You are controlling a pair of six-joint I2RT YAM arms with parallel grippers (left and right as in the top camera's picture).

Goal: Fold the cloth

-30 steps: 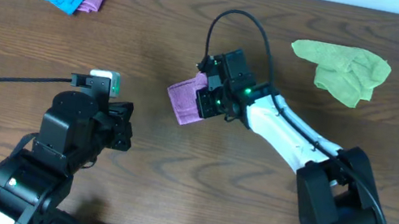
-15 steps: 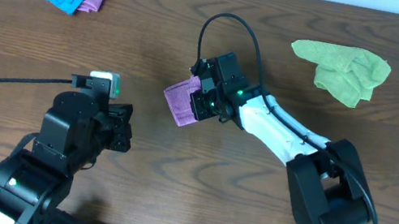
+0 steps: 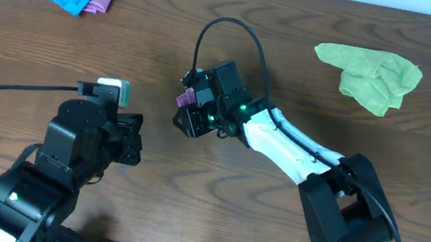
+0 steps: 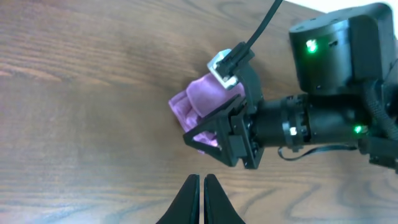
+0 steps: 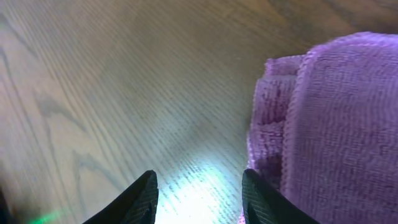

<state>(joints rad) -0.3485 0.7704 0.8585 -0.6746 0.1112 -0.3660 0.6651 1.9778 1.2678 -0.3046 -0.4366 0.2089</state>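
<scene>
Right claw (image 5: 198, 182) stands apart and empty, just beside the folded cloth (image 5: 336, 112) lying mid-bench (image 3: 303, 30); left claw (image 4: 201, 186) pressed together, empty, near it; lime-green cloth (image 3: 370, 75) well apart.
</scene>
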